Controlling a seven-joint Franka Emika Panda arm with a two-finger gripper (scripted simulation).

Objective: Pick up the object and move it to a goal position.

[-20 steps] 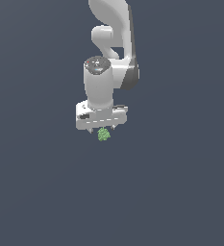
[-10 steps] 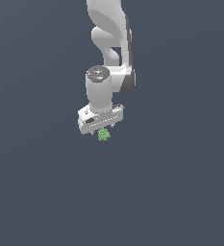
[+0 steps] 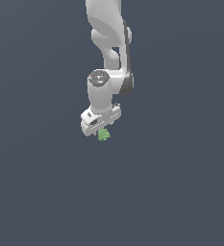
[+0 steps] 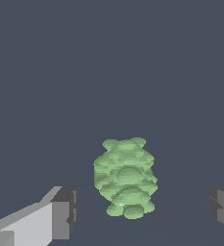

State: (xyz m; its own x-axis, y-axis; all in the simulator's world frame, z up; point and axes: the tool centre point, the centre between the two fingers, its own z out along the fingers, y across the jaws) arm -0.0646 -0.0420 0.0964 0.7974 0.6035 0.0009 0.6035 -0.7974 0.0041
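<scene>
**A:** Which step are you working through right now?

**B:** You are lining up for the pick, by my judgement. Your claw [image 3: 100, 130] is hanging directly above the object [image 3: 103, 135], a small bright-green bumpy clump that, in the exterior view, is showing just beneath the fingers. Whether it is sitting on the table [image 3: 41, 192] I cannot tell.

**A:** Is the claw gripping it?

**B:** No. In the wrist view the two fingers [image 4: 60, 214] are standing spread wide, one on each side, and the object [image 4: 125, 178] is lying between them with clear space on both sides, touching neither.

**A:** So what is the next move asking of you?

**B:** Probably lowering the open fingers around it before closing them evenly, keeping the clump centred. It looks lumpy, so it could slip if pinched off-centre. No goal marker is showing in either view.

**A:** Counts?

**B:** One arm, one claw, two fingers, one green object.
</scene>
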